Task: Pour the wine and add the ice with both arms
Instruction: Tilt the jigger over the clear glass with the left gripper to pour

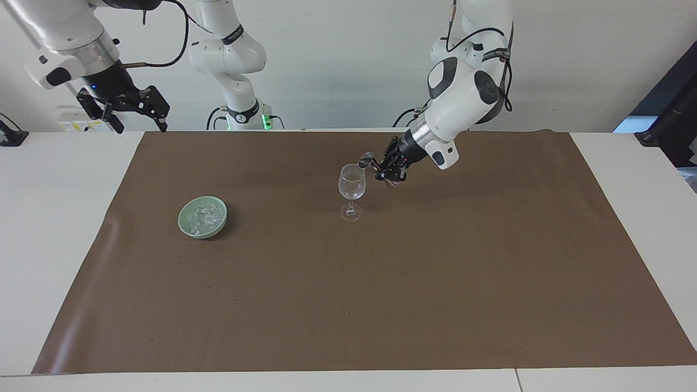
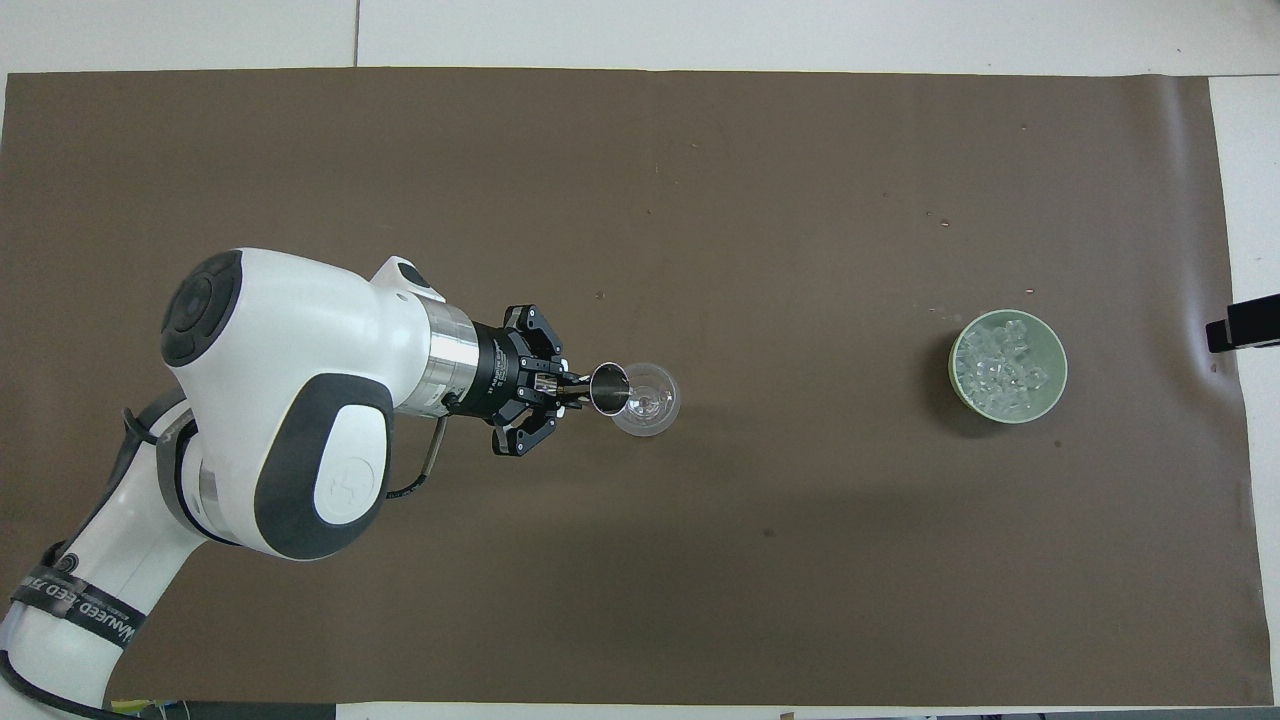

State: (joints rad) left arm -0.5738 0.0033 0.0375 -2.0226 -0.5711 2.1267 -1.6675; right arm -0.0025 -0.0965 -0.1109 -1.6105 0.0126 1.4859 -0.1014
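Observation:
A clear wine glass (image 1: pixel 352 188) (image 2: pixel 645 400) stands upright near the middle of the brown mat. My left gripper (image 1: pixel 377 166) (image 2: pixel 578 390) is shut on a small metal cup (image 1: pixel 366 160) (image 2: pixel 608 388). The cup is tipped toward the glass, its mouth at the glass's rim on the side toward the left arm's end. The ice (image 1: pixel 204 216) (image 2: pixel 1005 365) lies heaped in a green bowl (image 1: pixel 181 220) (image 2: pixel 958 385) toward the right arm's end. My right gripper (image 1: pixel 139 124) hangs open and high over the table's edge at the robots' end and holds nothing.
The brown mat (image 1: pixel 381 299) covers most of the white table (image 1: pixel 54 245). A dark stand (image 1: pixel 672 130) is at the table's corner on the left arm's end. A small black object (image 1: pixel 11 136) juts in above the white edge at the right arm's end.

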